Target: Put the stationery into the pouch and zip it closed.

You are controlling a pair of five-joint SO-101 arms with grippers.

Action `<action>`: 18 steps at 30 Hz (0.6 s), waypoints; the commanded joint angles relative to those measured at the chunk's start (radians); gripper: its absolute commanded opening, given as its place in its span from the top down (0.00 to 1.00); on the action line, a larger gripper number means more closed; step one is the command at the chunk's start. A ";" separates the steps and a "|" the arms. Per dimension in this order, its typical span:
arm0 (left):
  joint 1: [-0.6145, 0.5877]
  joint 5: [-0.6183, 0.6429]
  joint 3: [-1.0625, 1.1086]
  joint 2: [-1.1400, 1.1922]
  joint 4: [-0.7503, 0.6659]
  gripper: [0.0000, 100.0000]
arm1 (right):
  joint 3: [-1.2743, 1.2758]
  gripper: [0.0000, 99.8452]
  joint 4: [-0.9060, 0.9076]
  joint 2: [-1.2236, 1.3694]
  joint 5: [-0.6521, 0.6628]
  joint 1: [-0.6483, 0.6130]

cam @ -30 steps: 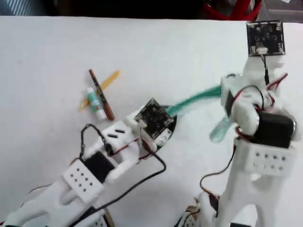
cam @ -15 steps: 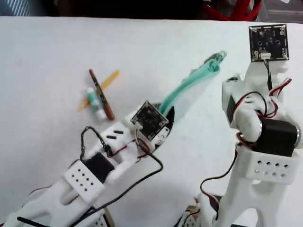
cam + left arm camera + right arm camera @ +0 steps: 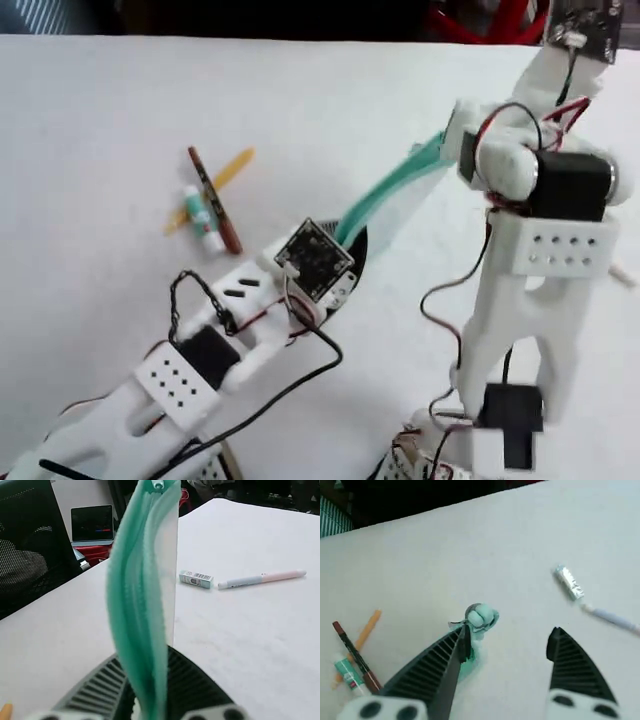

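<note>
A clear pouch [image 3: 385, 195] with a teal zip runs from my left gripper [image 3: 345, 250] up toward the right arm [image 3: 530, 190]. My left gripper [image 3: 145, 700] is shut on one end, and the pouch [image 3: 142, 605] rises between its jaws. My right gripper [image 3: 510, 632] is open, with the pouch's other end [image 3: 481, 616] at the tip of one finger [image 3: 451, 652]. A brown pencil [image 3: 212, 200], a yellow pen [image 3: 215, 182] and a glue stick [image 3: 203, 218] lie crossed on the table to the left.
A small boxed eraser [image 3: 196, 578] and a pale pen [image 3: 262, 578] lie farther off on the white table [image 3: 100, 110]; the same eraser [image 3: 568, 581] and pen [image 3: 612, 617] lie beyond my right gripper. Red cables [image 3: 480, 22] and chairs sit past the far edge.
The pouch swung from lying toward the right to pointing far-right. The right arm moved toward the table's far side and now covers the pouch's far end. The left arm barely shifted.
</note>
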 commanded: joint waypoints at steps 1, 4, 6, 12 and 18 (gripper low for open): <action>-0.002 0.008 0.002 -0.005 -0.018 0.98 | -0.178 0.76 0.025 0.074 -0.152 -0.015; -0.004 0.008 0.003 -0.005 -0.018 0.98 | -0.152 0.76 0.025 0.076 -0.173 -0.018; -0.005 0.008 0.003 -0.005 -0.018 0.98 | -0.143 0.76 0.018 0.087 -0.201 -0.030; -0.008 0.008 0.003 -0.005 -0.018 0.98 | -0.133 0.76 0.005 0.147 -0.275 -0.041; -0.008 0.008 0.003 -0.005 -0.018 0.98 | -0.143 0.76 0.010 0.225 -0.302 -0.012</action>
